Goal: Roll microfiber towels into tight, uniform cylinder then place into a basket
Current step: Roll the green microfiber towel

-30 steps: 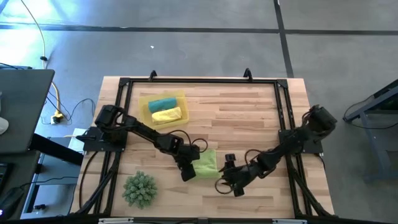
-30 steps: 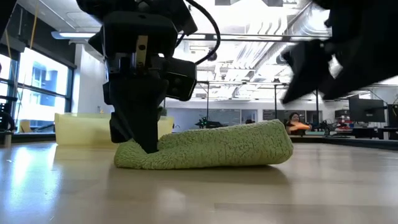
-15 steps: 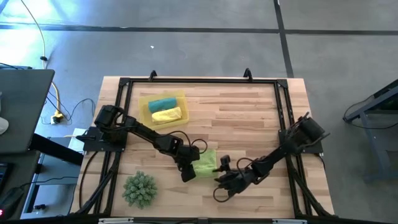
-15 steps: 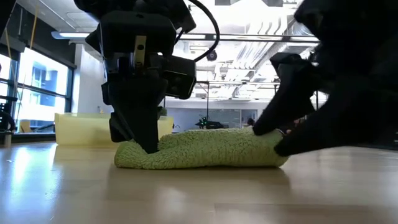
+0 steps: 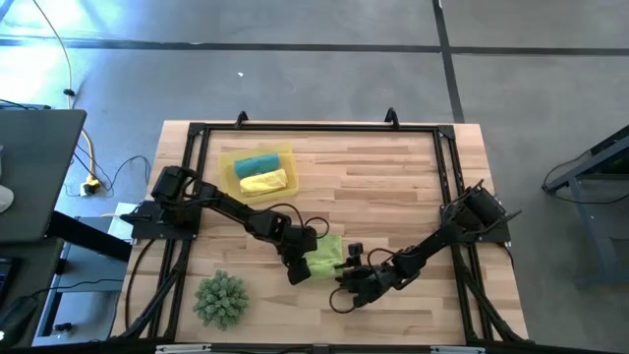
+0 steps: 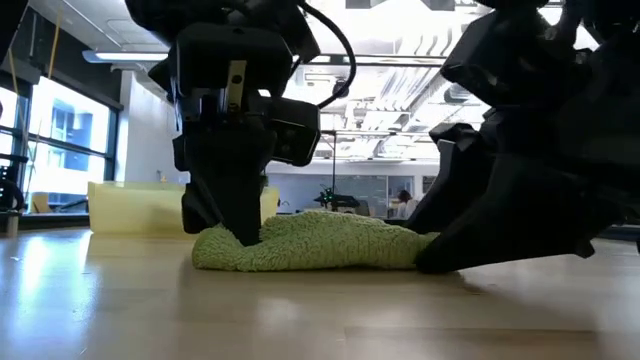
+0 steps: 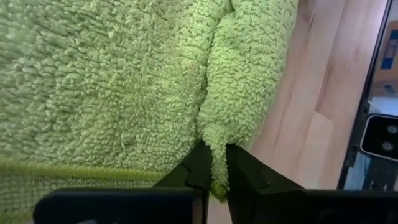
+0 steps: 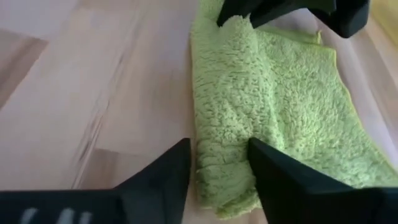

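The lime green towel (image 5: 325,253) lies on the table near its front middle, one edge curled into a loose roll (image 8: 227,112). My left gripper (image 7: 214,171) stands shut on one end of that roll, at the towel's left end in the low view (image 6: 240,232). My right gripper (image 8: 219,167) sits low at the roll's other end (image 6: 428,255), open, one finger on each side of the roll. The basket (image 5: 228,160) at the far left holds a teal roll (image 5: 256,163) and a yellow roll (image 5: 263,181). My left gripper pinches the end of the towel's rolled edge (image 7: 213,144) between its two fingers, several layers thick. The fingers slant down from above. The towel rests on the table, slack. My right gripper straddles the roll's other end (image 8: 222,177); whether its fingers (image 8: 264,163) touch it I cannot tell.
A spiky green ball (image 5: 221,300) sits at the front left, close to my left arm. A black frame (image 5: 444,167) runs around the table. Bare wood stretches over the table's far right half.
My right gripper has come down and toward the table's left, turning as it went, until its fingers stand at the towel's free end. That end, raised a second ago, now lies lower and nearer my left gripper, which has kept still.
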